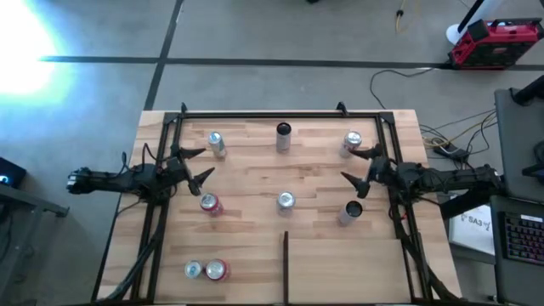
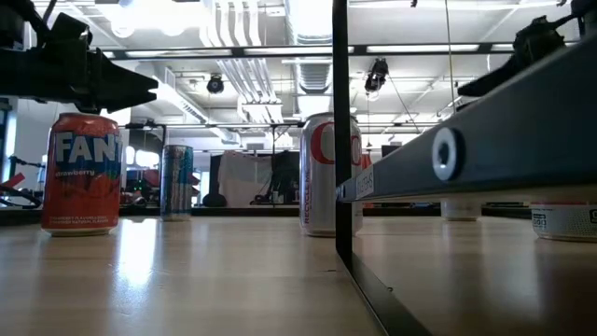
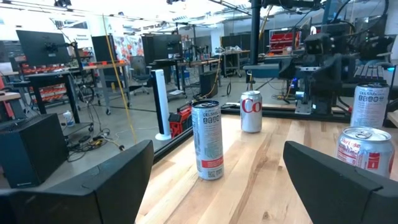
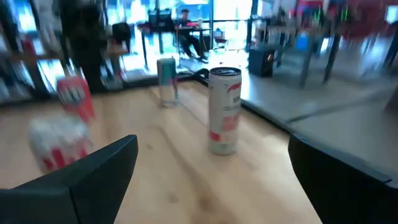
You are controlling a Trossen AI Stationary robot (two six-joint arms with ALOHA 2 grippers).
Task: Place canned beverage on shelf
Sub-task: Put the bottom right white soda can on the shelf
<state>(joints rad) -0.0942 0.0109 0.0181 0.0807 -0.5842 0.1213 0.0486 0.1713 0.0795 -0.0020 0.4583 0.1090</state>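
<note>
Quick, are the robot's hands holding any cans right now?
Left hand: open, holding nothing.
Right hand: open, holding nothing.

**Four cameras, one wooden table top**

The high view looks straight down from well above, taking in the whole light butcher-block wooden table top (image 1: pixel 255 178) with its black metal tube frame, plus grey floor around it. The low view sits at table level, close to the thin dark divider strip (image 2: pixel 341 131), facing level across the wood into the room; an orange Fanta can (image 2: pixel 81 174) stands near its lens. The left wrist view looks forward low over the table past its own dark fingers (image 3: pixel 93 186), towards the far arm; its slim silver can (image 3: pixel 207 140) also shows from above (image 1: pixel 217 144). The right wrist view faces the opposite way, sharing the same table (image 4: pixel 186 174).
</note>
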